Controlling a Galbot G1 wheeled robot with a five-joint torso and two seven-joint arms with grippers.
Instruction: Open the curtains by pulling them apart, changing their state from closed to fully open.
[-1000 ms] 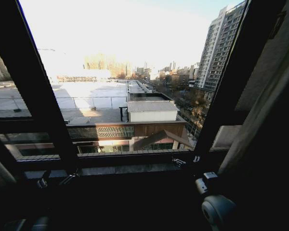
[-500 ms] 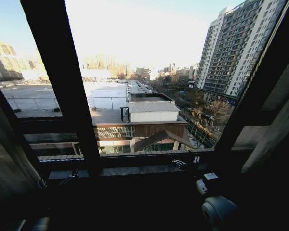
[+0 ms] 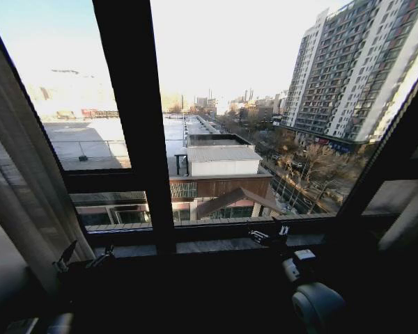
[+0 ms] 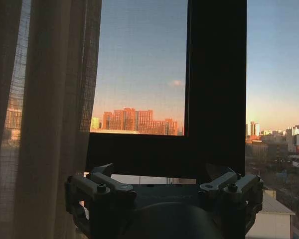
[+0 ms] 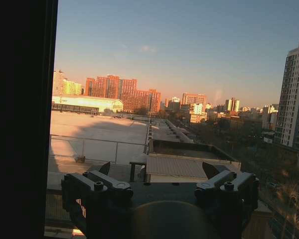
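One sheer off-white pleated curtain hangs along the left side of the window in the head view. It appears up close in the left wrist view as well, this curtain standing beside the open left gripper without touching it. A strip of the other curtain shows at the far right edge. My left gripper sits low by the sill, close to the left curtain's hem. The right gripper is near the sill's middle, and in its wrist view the right gripper is open and holds nothing.
Dark window frame bars cross the glass, with a horizontal rail above the sill. One upright bar stands between the two grippers. The right arm's round joint sits low in front. City buildings lie beyond the glass.
The head view has shifted, so the frame bars slid right. The left curtain has come into view at the left, and less of the right curtain shows. Both grippers keep their places.
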